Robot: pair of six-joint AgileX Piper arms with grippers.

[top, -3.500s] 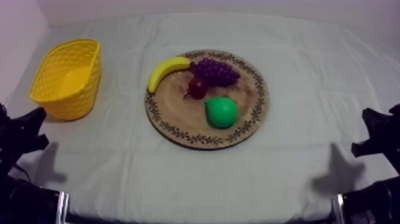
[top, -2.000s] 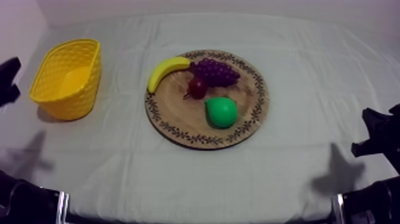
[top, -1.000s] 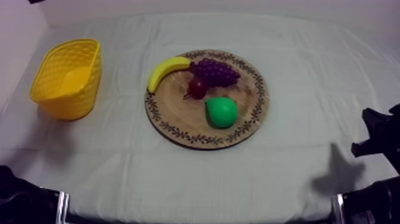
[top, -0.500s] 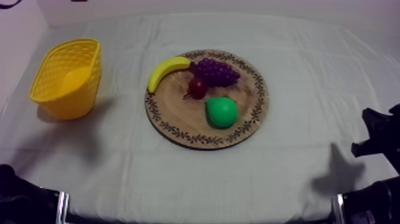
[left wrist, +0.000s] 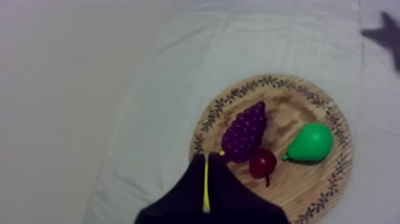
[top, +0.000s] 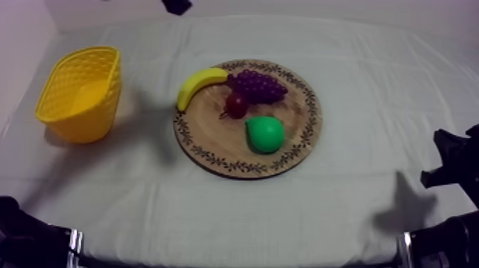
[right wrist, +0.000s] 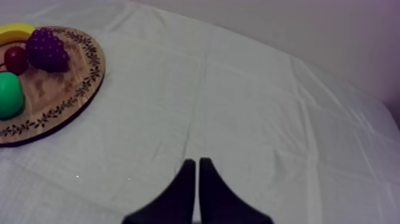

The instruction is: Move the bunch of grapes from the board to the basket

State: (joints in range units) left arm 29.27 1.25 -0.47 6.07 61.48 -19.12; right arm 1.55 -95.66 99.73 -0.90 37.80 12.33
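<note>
Bunch of grapes (left wrist: 244,131) lies just ahead of the left gripper (left wrist: 205,190), whose fingers are together and empty; part them, then descend across the bunch's narrow width. It rests at the wooden board's (top: 306,135) far edge. The right gripper (right wrist: 196,182) is closed and empty. The left wrist view gives the approach line; the top view locates the yellow basket (top: 78,93) at the table's left edge
</note>
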